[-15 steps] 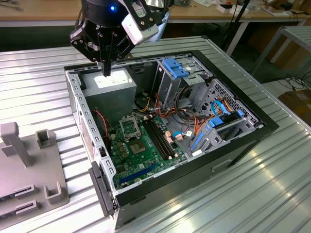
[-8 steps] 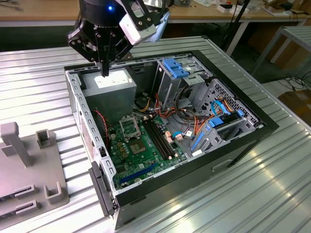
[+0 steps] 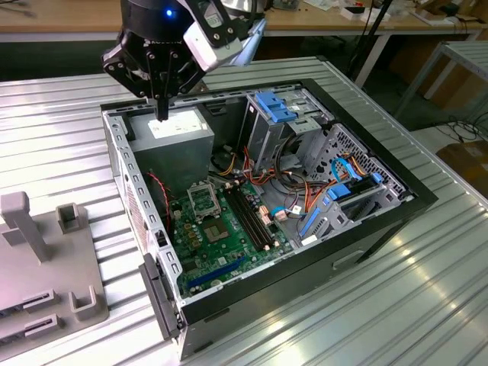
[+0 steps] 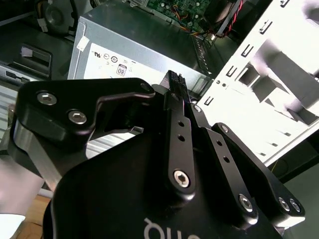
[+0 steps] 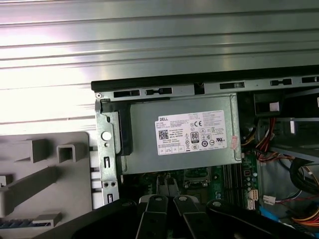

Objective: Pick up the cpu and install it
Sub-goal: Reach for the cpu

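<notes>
My gripper (image 3: 162, 114) hangs over the open computer case, just above the grey power supply (image 3: 177, 137). Its two dark fingers are pressed together, in both wrist views (image 4: 174, 79) (image 5: 168, 186), and I see nothing between the tips. The cpu is out of view. The metal-framed square socket (image 3: 204, 200) lies on the green motherboard (image 3: 229, 248), below and toward the exterior view's right of the gripper. In the first wrist view the socket (image 5: 199, 176) peeks out past the edge of the power supply (image 5: 179, 134).
The empty cpu socket (image 3: 216, 230) is fixed to the board beside the memory slots (image 3: 252, 217). Drive cages (image 3: 286, 122) and bundled cables (image 3: 305, 191) crowd the case's right side in the exterior view. A grey fixture block (image 3: 46, 259) stands on the ribbed metal table (image 3: 343, 305) outside the case wall.
</notes>
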{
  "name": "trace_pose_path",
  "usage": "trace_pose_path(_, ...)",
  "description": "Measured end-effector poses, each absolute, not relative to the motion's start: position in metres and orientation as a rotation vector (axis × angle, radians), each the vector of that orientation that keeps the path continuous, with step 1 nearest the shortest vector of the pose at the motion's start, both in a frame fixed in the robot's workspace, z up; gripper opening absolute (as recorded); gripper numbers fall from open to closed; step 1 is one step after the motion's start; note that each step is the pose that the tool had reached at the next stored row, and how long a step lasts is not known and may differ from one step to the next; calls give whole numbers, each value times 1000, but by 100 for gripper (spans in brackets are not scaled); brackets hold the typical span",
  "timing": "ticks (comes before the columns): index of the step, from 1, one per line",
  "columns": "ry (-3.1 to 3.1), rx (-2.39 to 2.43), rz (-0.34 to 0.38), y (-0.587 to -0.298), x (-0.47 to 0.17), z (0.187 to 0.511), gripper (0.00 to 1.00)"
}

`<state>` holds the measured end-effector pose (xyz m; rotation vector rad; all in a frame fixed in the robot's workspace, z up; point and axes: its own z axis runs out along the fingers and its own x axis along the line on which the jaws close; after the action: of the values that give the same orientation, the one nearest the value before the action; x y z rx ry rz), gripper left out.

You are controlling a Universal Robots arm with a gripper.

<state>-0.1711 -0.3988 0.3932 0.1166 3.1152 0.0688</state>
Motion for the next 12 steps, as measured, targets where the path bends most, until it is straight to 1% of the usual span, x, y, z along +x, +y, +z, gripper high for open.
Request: trace_pose_path(12,3115,117,69,-399,-178,393,11)
